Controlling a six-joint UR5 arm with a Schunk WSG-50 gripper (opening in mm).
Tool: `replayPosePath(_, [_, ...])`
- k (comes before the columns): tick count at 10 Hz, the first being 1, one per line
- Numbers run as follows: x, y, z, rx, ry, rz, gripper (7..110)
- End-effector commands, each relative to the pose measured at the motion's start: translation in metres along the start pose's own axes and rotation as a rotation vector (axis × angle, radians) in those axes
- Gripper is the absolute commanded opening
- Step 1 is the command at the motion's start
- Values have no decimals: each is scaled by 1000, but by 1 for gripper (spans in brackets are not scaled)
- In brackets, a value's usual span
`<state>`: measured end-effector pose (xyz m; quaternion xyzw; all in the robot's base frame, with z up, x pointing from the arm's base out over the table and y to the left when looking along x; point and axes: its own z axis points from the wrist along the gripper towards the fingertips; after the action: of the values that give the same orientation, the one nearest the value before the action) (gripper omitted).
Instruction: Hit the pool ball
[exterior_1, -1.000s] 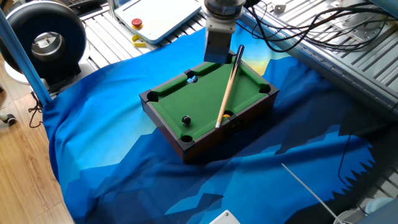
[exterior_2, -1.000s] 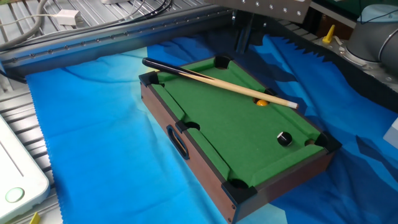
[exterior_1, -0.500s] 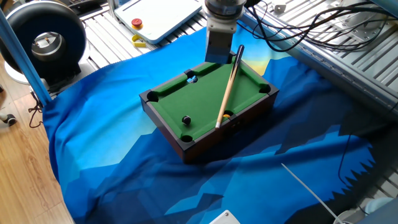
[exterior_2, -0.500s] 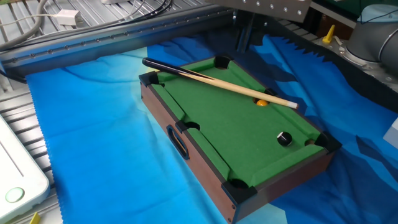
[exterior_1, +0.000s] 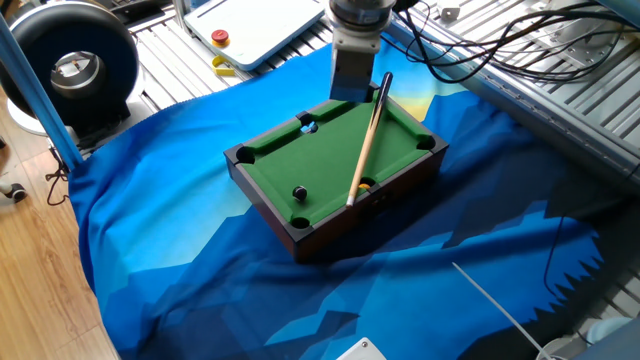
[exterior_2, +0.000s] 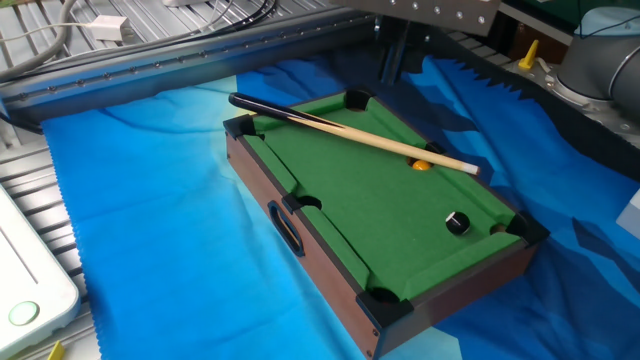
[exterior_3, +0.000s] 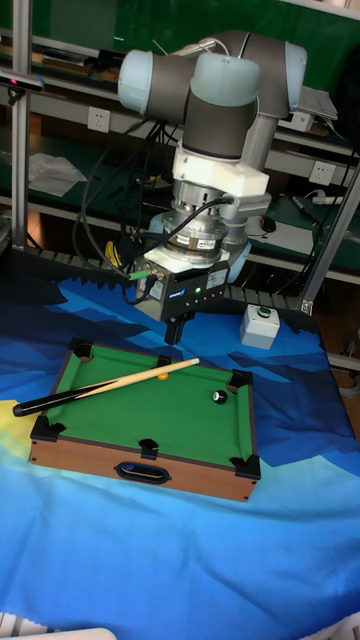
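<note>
Pool ball (exterior_2: 457, 222) sits near a corner pocket, felt around it open; jaws nearly shut.

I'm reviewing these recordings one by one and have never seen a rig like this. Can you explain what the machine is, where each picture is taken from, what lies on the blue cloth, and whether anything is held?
The machine is a single robot arm with an end effector at its tip. Two pictures come from fixed cameras looking down at the table from different sides; the tall one faces the arm head-on.

On the blue cloth sits a miniature pool table with green felt. A wooden cue lies diagonally across it, its dark butt sticking out over a corner. Near the cue's pale tip rests an orange-yellow ball. The small black pool ball lies apart from it, near a corner pocket. One fixed view also shows the blue cloth through a side pocket.

The end effector hangs above the far rail and holds nothing. Its fingers are nearly shut.
</note>
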<state>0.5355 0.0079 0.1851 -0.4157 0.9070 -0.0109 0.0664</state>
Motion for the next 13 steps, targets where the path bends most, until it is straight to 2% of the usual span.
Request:
replayPosePath(1, [-6,4,-1,-18,-28,-143,7])
replayPosePath(2, [-6,2,-1,-10,-25,-162,7])
replayPosePath(3, [7,-13,-2,49,30,-175,7])
replayPosePath(4, [18,-32,-4,120,81,-145,7])
replayPosePath(5, [18,-43,-6,164,82,-122,7])
replayPosePath(6, [0,-44,-5,175,9,-97,7])
replayPosePath(7, [-9,-41,-5,163,-27,-110,7])
replayPosePath(8, [2,-43,-5,170,18,-149,7])
replayPosePath(11, [5,-41,-5,158,36,-209,7])
replayPosePath(13, [-4,-41,-5,163,3,-227,7])
